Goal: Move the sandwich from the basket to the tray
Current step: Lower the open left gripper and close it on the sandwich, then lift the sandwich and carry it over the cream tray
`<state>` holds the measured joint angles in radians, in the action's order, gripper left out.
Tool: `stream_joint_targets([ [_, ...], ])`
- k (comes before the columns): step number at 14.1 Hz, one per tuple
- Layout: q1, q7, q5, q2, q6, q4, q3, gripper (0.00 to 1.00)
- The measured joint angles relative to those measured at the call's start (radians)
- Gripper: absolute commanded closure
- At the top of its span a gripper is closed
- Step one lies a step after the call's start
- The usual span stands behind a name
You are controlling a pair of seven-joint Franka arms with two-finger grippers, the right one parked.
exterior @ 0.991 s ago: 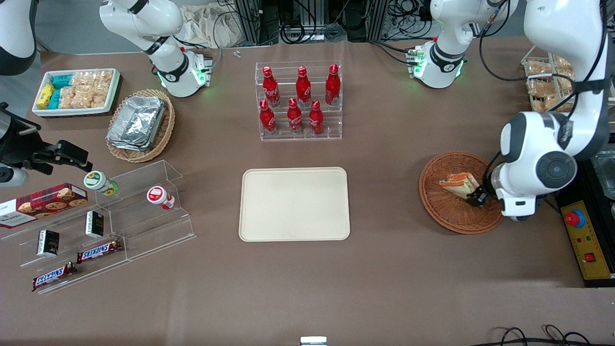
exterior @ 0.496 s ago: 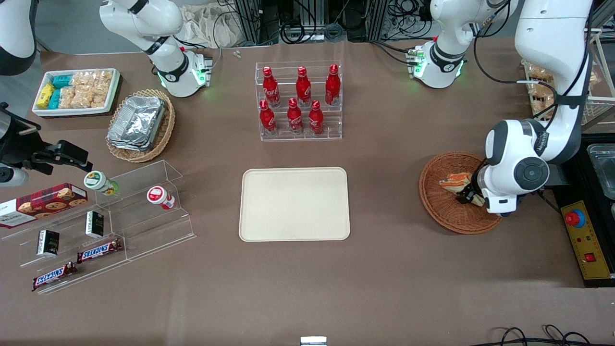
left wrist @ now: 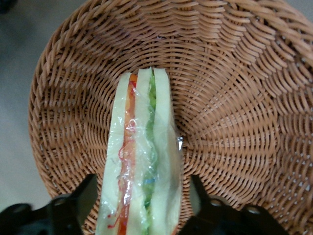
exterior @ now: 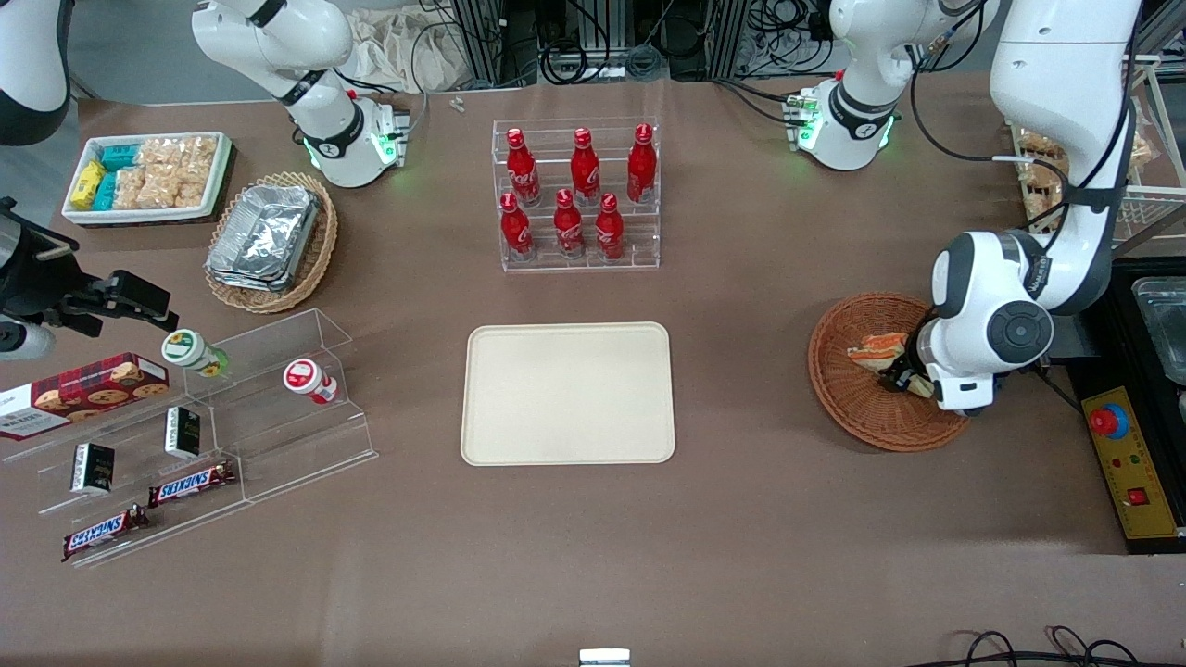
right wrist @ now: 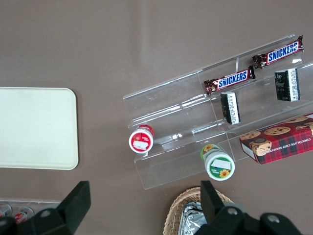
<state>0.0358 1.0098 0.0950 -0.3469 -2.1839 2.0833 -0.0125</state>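
The sandwich (exterior: 874, 349) lies in the round reddish-brown basket (exterior: 857, 417) toward the working arm's end of the table. In the left wrist view the sandwich (left wrist: 142, 156) stands on edge in clear wrap, showing orange, red and green layers, with the basket's weave (left wrist: 234, 98) around it. My left gripper (exterior: 903, 380) is low inside the basket. It is open (left wrist: 143, 196), one finger on each side of the sandwich with a small gap at both. The cream-beige tray (exterior: 567, 393) lies flat at the table's middle and bears nothing.
A clear rack of red bottles (exterior: 579, 195) stands farther from the front camera than the tray. A yellow control box with a red button (exterior: 1126, 463) lies beside the basket. Clear snack shelves (exterior: 185, 435) and a tan basket of foil containers (exterior: 269, 241) lie toward the parked arm's end.
The left arm's wrist has moved down to the sandwich. It has hardly moved in the last half second. The sandwich still lies in the basket.
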Motion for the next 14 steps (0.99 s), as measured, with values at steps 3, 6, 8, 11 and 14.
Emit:
stream_joint_targets([
  [3,0.000,0.006,0.000,0.002,-0.005,-0.003,0.000,1.00],
  [6,0.001,0.006,0.000,0.052,0.032,-0.019,-0.002,1.00],
  [8,0.003,-0.012,0.000,0.115,0.170,-0.071,-0.021,1.00],
  [11,0.010,-0.062,-0.006,0.174,0.438,-0.222,-0.117,1.00],
  [14,0.017,-0.100,-0.062,0.179,0.511,-0.316,-0.219,1.00],
])
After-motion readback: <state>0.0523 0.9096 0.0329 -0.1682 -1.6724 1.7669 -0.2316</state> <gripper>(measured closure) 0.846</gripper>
